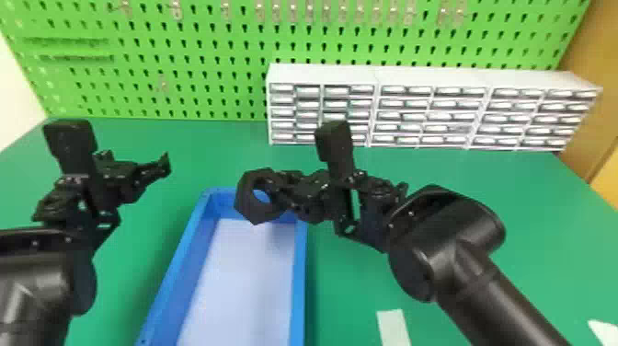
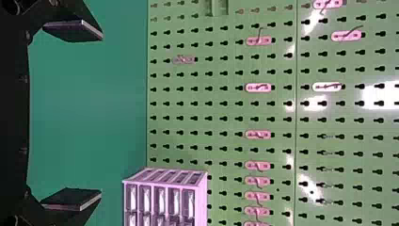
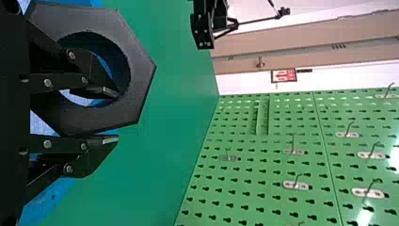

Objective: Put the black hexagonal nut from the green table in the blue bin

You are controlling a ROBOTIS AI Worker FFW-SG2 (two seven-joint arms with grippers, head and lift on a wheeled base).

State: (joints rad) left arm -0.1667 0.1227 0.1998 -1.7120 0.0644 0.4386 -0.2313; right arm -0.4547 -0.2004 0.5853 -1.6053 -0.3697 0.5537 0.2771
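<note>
In the head view, a long, rectangular blue bin (image 1: 300, 285) with a pale floor is lying on the flat green table (image 1: 529, 239). The black right gripper (image 1: 280, 187) is holding a big black hexagonal nut (image 1: 248, 209), plastic-looking and with a wide round hole, above the far end of the bin. The nut is hanging tilted, and blue is showing through its hole. The black left gripper (image 1: 158, 166) is hovering above the table, to the left of the bin. A white cabinet of small drawers (image 1: 423, 78) is standing beyond the bin and to its right, and a bright green perforated board (image 1: 138, 99) is rising behind. A flat white strip (image 1: 393, 324) is lying to the right of the bin.

In the left wrist view, the left gripper (image 2: 101, 114) is standing wide open, its two flat fingers (image 2: 77, 30) spreading well apart.

In the right wrist view, the right gripper (image 3: 116, 115) is pinching the nut by its ring: one finger is passing into the hole, the other is pressing on the outer side. Parts of the bin are showing behind the nut.
</note>
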